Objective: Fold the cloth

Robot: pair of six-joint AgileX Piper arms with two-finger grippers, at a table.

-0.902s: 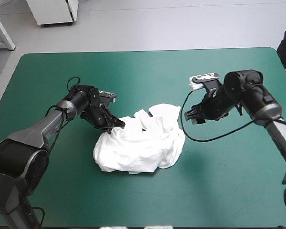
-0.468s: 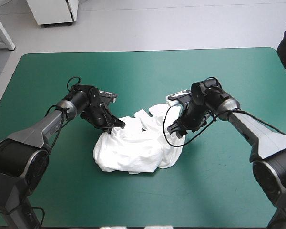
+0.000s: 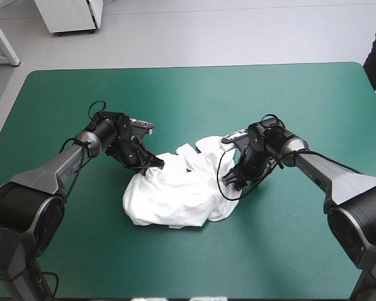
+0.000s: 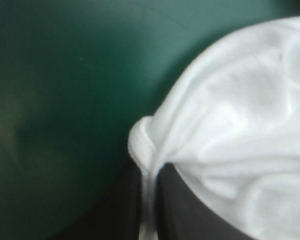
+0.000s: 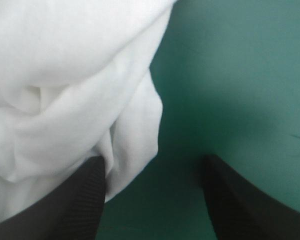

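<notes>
Early in the job, by the look of it: getting a hold on the white T-shirt (image 3: 182, 191), heaped and crumpled around the middle of the teal-green surface (image 3: 175, 94), nowhere near spread out. At the heap's far-left edge, clamped on a pinch of fabric with the left hand (image 3: 151, 164), a narrow white ridge squeezed between the black fingers in the wrist view. At the heap's right side, low over the surface with the right hand (image 3: 230, 180), spread wide and gripping nothing; one finger touching a drooping fold, the other over bare teal-green just beside the cloth. Probably calls next for nudging that hand a little further into the heap, closing on an edge, then lifting both and drawing apart to open the garment flat before any fold. Worth watching: grabbing several layers at once.
</notes>
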